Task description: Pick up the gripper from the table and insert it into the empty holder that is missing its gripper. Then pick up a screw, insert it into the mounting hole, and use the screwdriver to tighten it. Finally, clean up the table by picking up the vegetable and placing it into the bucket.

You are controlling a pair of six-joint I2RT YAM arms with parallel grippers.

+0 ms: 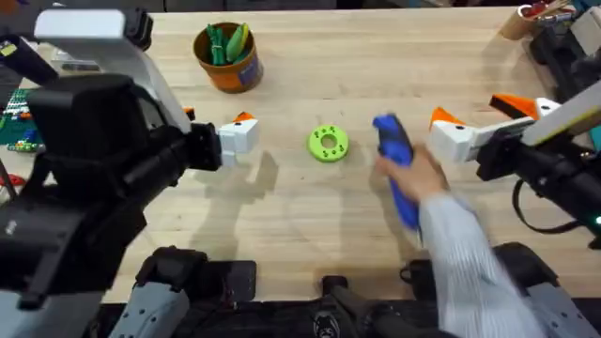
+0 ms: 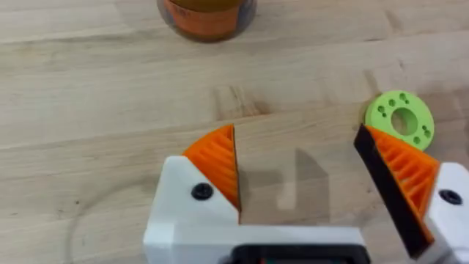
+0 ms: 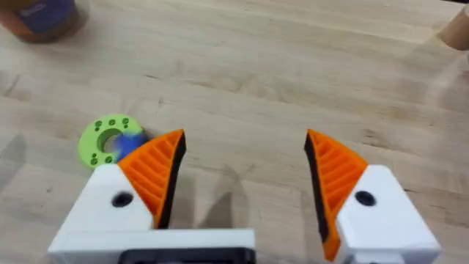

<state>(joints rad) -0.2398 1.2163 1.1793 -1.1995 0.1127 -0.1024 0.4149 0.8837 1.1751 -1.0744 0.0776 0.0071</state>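
A person's hand [image 1: 427, 178] in a grey sleeve holds the blue screwdriver [image 1: 394, 155] above the table [image 1: 282, 207], just right of a green disc [image 1: 328, 144]. My right gripper [image 1: 465, 117] is open with nothing in it, just right of the hand. My left gripper [image 1: 221, 127], also open and holding nothing, sits left of the disc. The orange bucket [image 1: 228, 58] stands at the back with green vegetable pieces [image 1: 223, 42] inside. The left wrist view shows the disc [image 2: 400, 119] and the bucket [image 2: 207, 15]. The loose gripper, holder and screw are out of view.
A tan cup [image 1: 515, 23] stands at the far right corner among dark gear. A green circuit board [image 1: 17, 117] lies at the left edge. The right wrist view shows the disc [image 3: 102, 143], a blue blur of the screwdriver [image 3: 130, 144] and bare wood ahead.
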